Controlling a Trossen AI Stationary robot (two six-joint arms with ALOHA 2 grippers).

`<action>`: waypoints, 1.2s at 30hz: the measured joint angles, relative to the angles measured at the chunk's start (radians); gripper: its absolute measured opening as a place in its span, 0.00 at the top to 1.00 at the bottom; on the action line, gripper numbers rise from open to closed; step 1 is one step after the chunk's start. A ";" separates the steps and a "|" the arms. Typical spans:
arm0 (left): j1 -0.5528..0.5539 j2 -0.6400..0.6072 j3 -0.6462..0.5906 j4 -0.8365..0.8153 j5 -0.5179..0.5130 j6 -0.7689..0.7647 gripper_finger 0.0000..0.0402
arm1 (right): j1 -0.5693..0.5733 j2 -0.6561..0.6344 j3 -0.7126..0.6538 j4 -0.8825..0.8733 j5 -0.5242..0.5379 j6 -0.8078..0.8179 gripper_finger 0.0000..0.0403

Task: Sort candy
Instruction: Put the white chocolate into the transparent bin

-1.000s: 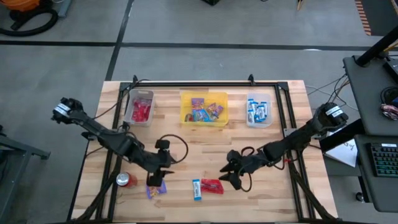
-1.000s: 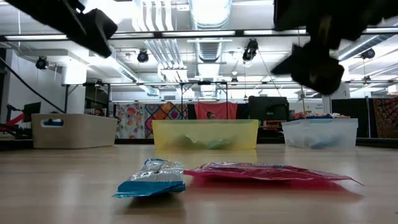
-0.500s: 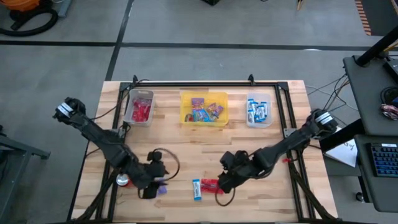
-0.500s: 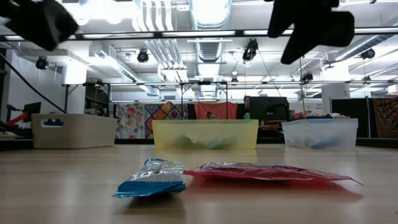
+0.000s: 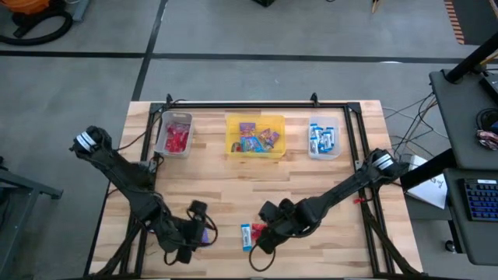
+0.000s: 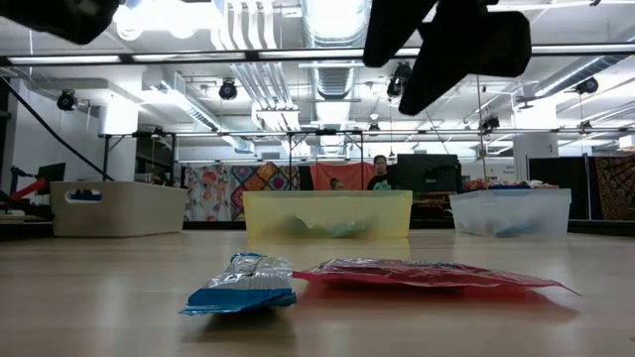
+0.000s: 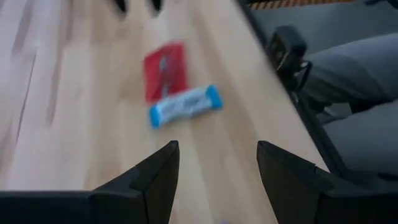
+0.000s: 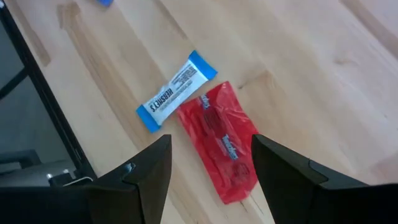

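Observation:
A slim blue-and-white candy bar point(image 5: 246, 236) and a flat red packet point(image 5: 261, 230) lie side by side on the table near its front edge; both also show in the low view, the bar point(image 6: 241, 285) beside the packet point(image 6: 427, 275). My right gripper point(image 8: 211, 177) hangs open above them, pointing steeply down, with the red packet point(image 8: 221, 140) and the bar point(image 8: 176, 91) just beyond its fingers. My left gripper point(image 7: 217, 165) is open too, low at the front left, aimed at the same two candies. A purple packet point(image 5: 205, 232) lies beside it.
Three bins stand in a row at the back: a grey one point(image 5: 175, 134) with red packets, a yellow one point(image 5: 255, 136) with multicolour packets, and a clear one point(image 5: 324, 138) with blue-and-white bars. Bare wood lies between bins and candies. The front edge is close.
My right gripper has moved toward the table's left and near edge and tipped more steeply down, ending over the red packet and the bar. My left gripper has swung toward the near edge. Both stay open. The candies have not moved.

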 joint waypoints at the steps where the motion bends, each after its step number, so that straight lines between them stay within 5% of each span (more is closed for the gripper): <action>1: 0.000 0.025 0.000 0.052 0.000 0.058 0.50 | 0.003 0.008 0.005 0.001 -0.004 -0.007 0.48; 12: 0.056 0.305 0.001 0.453 0.005 0.566 0.50 | 0.064 -0.012 0.001 -0.021 -0.018 0.021 0.48; 24: 0.244 0.466 0.001 0.584 0.254 0.672 0.50 | 0.096 -0.017 0.001 -0.055 -0.006 0.050 0.48; 36: 0.352 0.535 0.003 0.602 0.394 0.711 0.53 | 0.096 -0.017 -0.001 -0.060 0.002 0.039 0.48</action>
